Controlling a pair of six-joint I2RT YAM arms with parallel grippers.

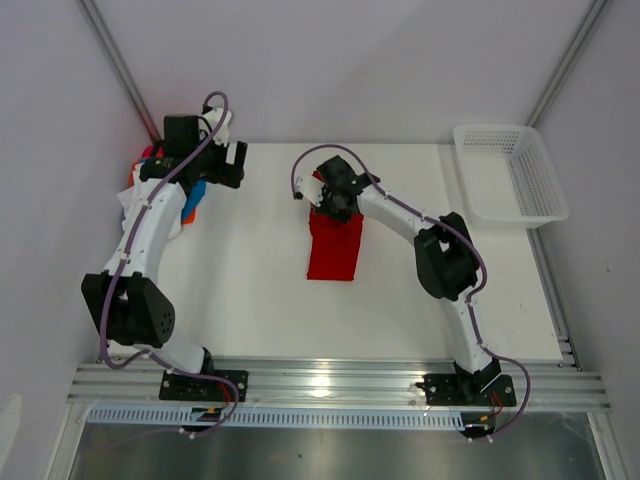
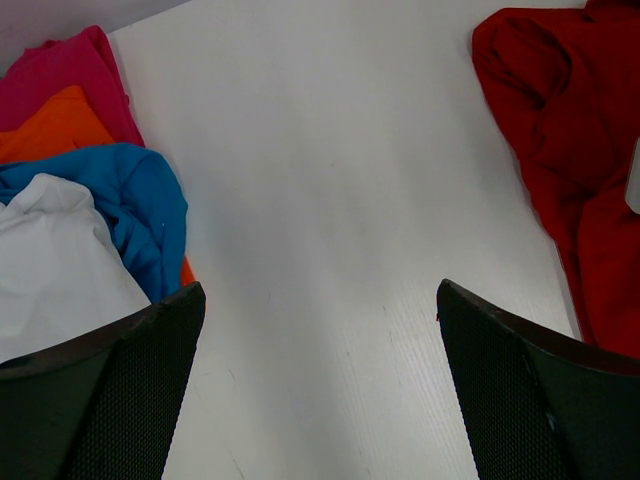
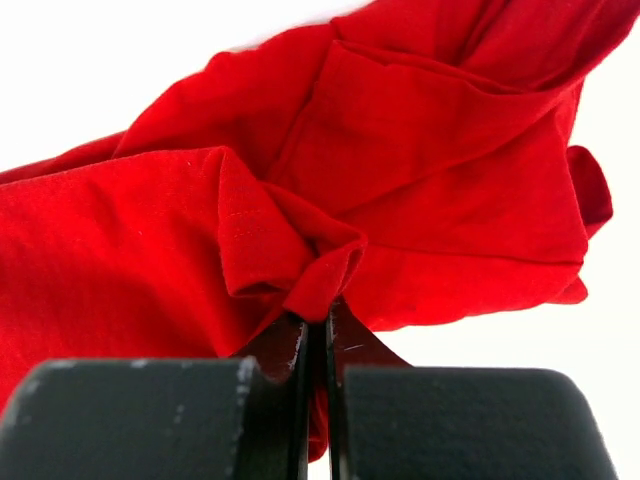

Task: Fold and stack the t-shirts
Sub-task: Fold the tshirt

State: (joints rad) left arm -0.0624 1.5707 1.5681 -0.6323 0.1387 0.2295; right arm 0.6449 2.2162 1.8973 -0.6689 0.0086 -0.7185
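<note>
One big smooth white worktop (image 1: pixel 250 300) carries everything here. The largest thing on it is the plain bright red cloth t-shirt (image 1: pixel 335 250), lying mid-worktop as a narrow strip that looks partly folded. The right gripper (image 3: pixel 325 320) is pinched tight on a bunched, stitched edge at the far end, so we reckon a fold is the step in hand.

To do it well, we'd lift just enough to clear the cloth and carry the edge straight toward the near hem. Then we'd lay it flat so the limp fabric doesn't drag or wrinkle.

The white plastic mesh basket (image 1: pixel 505 180) sits at the far right corner, stiff and well apart. The heap of soft crumpled t-shirts (image 2: pixel 130 200) (pink, orange, blue, white) sits at the left edge. The left gripper (image 2: pixel 315 290) hovers beside it, jaws wide, holding nothing.
</note>
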